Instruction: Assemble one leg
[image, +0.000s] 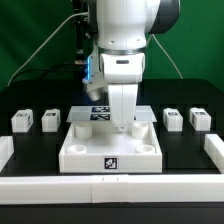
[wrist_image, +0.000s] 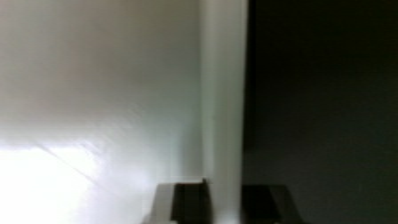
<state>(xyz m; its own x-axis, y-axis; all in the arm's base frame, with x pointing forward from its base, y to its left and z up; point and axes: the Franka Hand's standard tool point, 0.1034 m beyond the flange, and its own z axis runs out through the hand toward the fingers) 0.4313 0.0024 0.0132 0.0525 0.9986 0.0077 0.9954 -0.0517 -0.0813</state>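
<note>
Four small white legs stand on the black table, two at the exterior view's left (image: 22, 121) (image: 50, 119) and two at its right (image: 172, 118) (image: 199, 118). None is held. The large white square panel (image: 110, 150) with round corner sockets lies in the middle. My gripper (image: 122, 124) points straight down at the panel's far rim. In the wrist view the gripper (wrist_image: 222, 190) has a dark finger (wrist_image: 183, 204) on each side of the panel's upright white rim (wrist_image: 222, 100) and is closed against it. The panel's white surface (wrist_image: 89, 110) lies to one side and the black table (wrist_image: 329, 100) to the other.
The marker board (image: 97, 113) lies behind the panel, partly hidden by the arm. White rails border the table at the front (image: 110, 187) and at both sides (image: 5, 150) (image: 214, 148). Cables hang behind the arm.
</note>
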